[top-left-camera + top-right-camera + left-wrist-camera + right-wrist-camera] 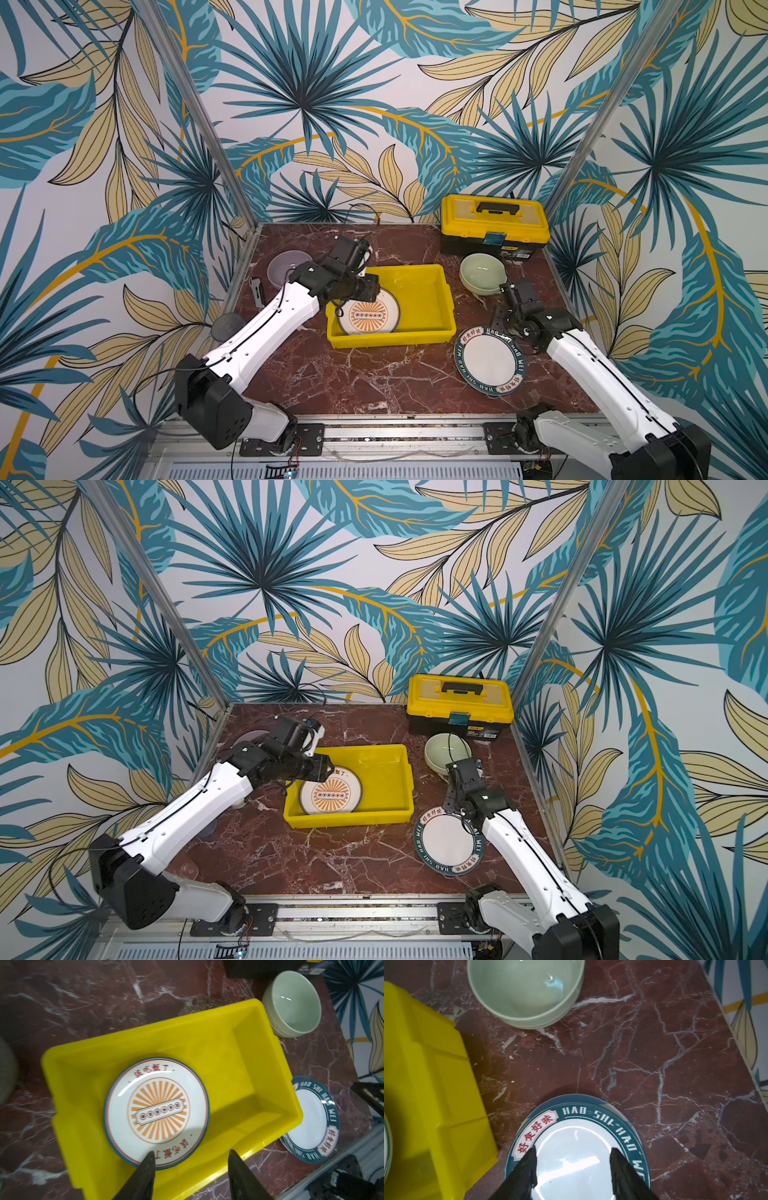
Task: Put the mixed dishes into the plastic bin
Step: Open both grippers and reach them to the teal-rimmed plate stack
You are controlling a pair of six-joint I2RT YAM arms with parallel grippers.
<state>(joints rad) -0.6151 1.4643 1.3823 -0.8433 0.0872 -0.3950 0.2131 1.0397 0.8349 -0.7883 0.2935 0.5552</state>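
Nearest the rig, the round white plate with a dark lettered rim point(572, 1126) lies flat on the maroon marbled tabletop point(374, 382), just beside the near right corner of the bin. The right gripper point(573, 1150) hangs over it with its jaws half apart and nothing between them, probably lining up to take its rim. The right wrist view also shows a second rim edge under this plate, which suggests that it rests on another dish; the top views barely hint at that.

Further in, the shallow bright yellow plastic bin point(390, 338) sits mid-table. The round white plate with an orange sunburst point(156, 1112) lies flat in its left half, which leaves room beside it. The left gripper point(191, 1152) hovers above that plate's edge, jaws apart and empty. The left wrist view shows this best, though both top views also show the gripper over the plate.

Beyond are the pale green bowl point(482, 274), the lilac bowl point(280, 266) in a top view only, and the yellow-and-black toolbox point(494, 224).
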